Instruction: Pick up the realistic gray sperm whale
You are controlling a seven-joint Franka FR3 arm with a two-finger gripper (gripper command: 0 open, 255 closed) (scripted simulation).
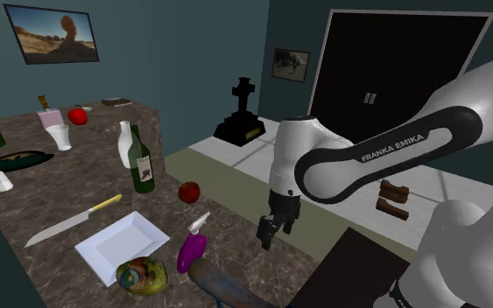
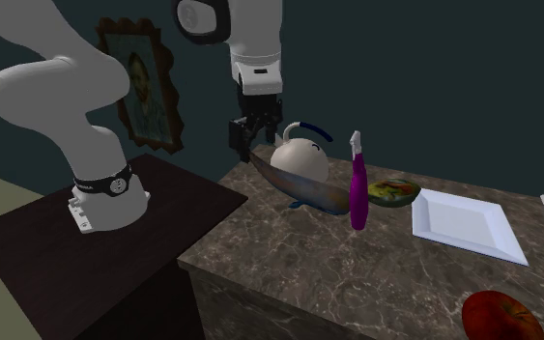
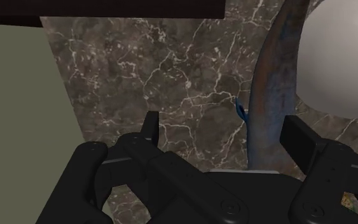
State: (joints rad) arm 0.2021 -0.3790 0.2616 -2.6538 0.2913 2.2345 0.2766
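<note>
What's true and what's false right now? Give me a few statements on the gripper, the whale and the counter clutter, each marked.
1. The all-black two-finger gripper is open, holding nothing. True.
2. The long grey-blue whale figure lies on the dark marble counter. True.
3. The purple spray bottle lies flat on its side. False: it stands upright.
4. The red apple sits on the white square plate. False: it rests on the counter, apart from the plate.
</note>
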